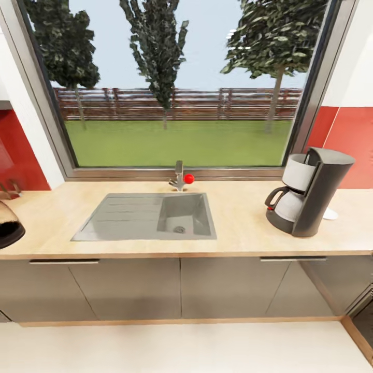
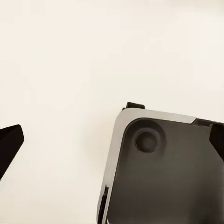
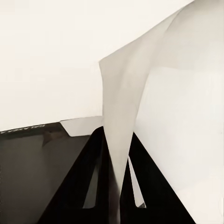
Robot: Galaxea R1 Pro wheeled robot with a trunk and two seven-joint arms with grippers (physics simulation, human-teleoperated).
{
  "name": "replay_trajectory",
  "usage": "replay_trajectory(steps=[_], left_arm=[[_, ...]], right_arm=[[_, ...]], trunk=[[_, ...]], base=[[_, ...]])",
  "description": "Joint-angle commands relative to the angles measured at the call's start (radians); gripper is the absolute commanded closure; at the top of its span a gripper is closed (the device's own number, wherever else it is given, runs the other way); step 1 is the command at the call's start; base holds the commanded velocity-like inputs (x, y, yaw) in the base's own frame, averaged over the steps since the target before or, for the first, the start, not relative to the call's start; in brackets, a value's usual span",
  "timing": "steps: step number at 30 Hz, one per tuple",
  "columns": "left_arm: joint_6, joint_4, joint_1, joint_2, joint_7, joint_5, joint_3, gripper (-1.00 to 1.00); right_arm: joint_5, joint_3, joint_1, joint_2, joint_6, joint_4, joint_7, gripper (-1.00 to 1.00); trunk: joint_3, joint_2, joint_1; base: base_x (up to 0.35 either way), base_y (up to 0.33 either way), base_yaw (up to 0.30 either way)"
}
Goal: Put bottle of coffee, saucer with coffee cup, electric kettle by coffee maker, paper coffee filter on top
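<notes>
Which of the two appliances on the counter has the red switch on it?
The coffee maker at the countertop's right end: a small red switch sits at its base beside the carafe handle. The kettle, cut off at the left edge, shows none.

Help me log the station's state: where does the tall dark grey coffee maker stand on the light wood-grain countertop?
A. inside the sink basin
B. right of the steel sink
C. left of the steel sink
B: in the head view the tall dark grey coffee maker stands on the light wood-grain countertop, right of the grey steel sink.
</notes>
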State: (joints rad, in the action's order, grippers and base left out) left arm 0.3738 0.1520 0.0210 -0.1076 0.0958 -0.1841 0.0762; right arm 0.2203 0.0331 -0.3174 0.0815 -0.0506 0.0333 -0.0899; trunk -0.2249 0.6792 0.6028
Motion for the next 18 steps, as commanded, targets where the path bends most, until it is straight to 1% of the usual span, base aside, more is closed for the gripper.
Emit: replay_trajectory(steps=[1,5,9,12,14,15,18], left_arm=[[-0.001,0.001,0.001,0.000,0.010,-0.006,0.007,-1.00],[0.000,-0.001,0.001,0.000,0.010,-0.006,0.006,-1.00],[0.010,-0.004,0.001,0.003,0.011,-0.002,-0.001,-1.00],[0.011,-0.005,0.001,0.003,0.012,0.006,-0.003,-1.00],[0.012,-0.005,0.001,0.002,0.012,0.009,-0.003,-1.00],[0.013,-0.005,0.002,0.001,0.011,0.007,0.003,-1.00],[0.014,-0.004,0.002,0.000,0.011,0.005,0.005,-1.00]], right_arm=[[0.015,0.004,-0.002,0.000,-0.004,0.004,-0.005,1.00],[0.017,0.004,-0.002,0.000,-0.002,0.004,-0.004,1.00],[0.019,0.004,-0.002,0.001,-0.002,0.004,-0.003,1.00],[0.019,0.004,-0.002,0.000,-0.002,0.004,0.003,1.00],[0.019,0.004,-0.002,0.000,-0.002,0.004,0.010,1.00],[0.019,0.004,-0.002,0.000,-0.003,0.004,0.024,1.00],[0.019,0.004,-0.002,-0.002,-0.003,0.004,0.027,1.00]], trunk=[[-0.001,0.001,0.001],[-0.001,0.001,0.001],[0.000,0.001,0.001],[0.000,0.001,0.001],[0.000,0.001,0.001],[0.000,0.001,0.001],[0.000,0.001,0.001]], base=[[0.226,0.282,-0.293],[0.195,0.231,-0.297],[-0.003,0.040,-0.228],[-0.168,0.005,-0.049],[-0.052,0.001,-0.010],[-0.007,0.000,-0.001],[-0.003,0.000,-0.001]])
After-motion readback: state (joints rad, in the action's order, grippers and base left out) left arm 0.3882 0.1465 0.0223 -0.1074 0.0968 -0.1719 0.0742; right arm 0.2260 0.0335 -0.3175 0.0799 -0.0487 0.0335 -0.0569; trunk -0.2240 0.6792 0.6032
